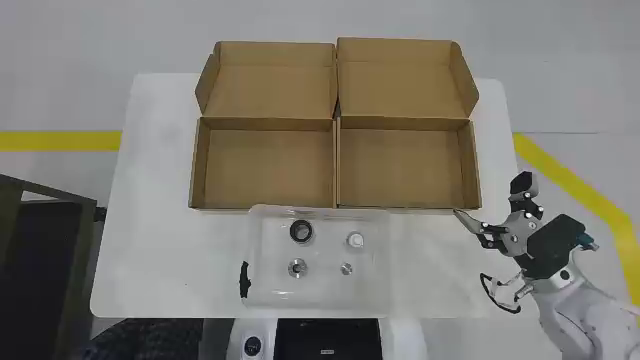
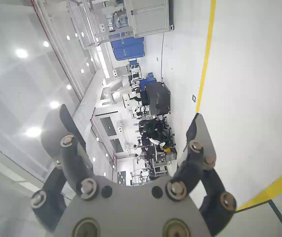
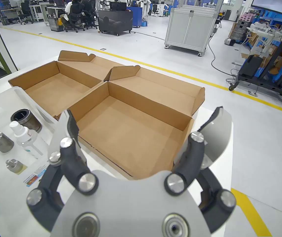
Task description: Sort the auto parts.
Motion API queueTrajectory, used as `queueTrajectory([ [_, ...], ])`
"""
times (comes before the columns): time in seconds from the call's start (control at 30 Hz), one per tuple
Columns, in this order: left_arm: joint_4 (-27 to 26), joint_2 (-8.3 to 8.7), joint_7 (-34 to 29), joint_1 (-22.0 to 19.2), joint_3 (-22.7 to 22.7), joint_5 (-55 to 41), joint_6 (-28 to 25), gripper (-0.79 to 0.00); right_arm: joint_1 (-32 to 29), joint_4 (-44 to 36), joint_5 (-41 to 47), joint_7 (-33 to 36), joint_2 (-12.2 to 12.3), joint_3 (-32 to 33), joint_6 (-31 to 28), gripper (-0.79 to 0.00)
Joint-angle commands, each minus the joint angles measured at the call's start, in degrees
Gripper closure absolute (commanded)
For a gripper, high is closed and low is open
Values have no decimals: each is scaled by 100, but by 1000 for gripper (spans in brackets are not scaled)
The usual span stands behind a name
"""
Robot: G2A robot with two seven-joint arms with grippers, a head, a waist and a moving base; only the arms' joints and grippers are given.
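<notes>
A clear tray (image 1: pixel 324 248) at the table's front holds a black bearing sleeve (image 1: pixel 300 230), a small white spray bottle (image 1: pixel 356 240), a steel cylinder (image 1: pixel 298 266) and a small stepped metal piece (image 1: pixel 346 268). The right wrist view shows the same sleeve (image 3: pixel 26 119), bottle (image 3: pixel 23 134), cylinder (image 3: pixel 1 141) and stepped piece (image 3: pixel 14 165). My right gripper (image 1: pixel 488 196) hangs open and empty off the right box's front right corner, to the right of the tray; its own view shows the right gripper (image 3: pixel 143 113) with jaws spread wide. My left gripper (image 2: pixel 131 114) is open, holds nothing and faces the room.
Two open cardboard boxes stand side by side behind the tray, the left box (image 1: pixel 262 168) and the right box (image 1: pixel 405 168), both bare inside, lids folded back. The white table (image 1: pixel 150 210) has free room on both sides. A dark frame (image 1: pixel 30 250) stands left of it.
</notes>
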Motion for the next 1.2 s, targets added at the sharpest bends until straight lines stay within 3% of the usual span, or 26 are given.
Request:
queueTrajectory([
  [0.0,0,0,0,0,0,0,0,-785,0,0,0,0,0,0,0,-784],
  [0.87,0,0,0,0,0,0,0,-785,0,0,0,0,0,0,0,-785],
  [1.17,0,0,0,0,0,0,0,-785,308,-61,-113,383,15,-342,-261,-785],
])
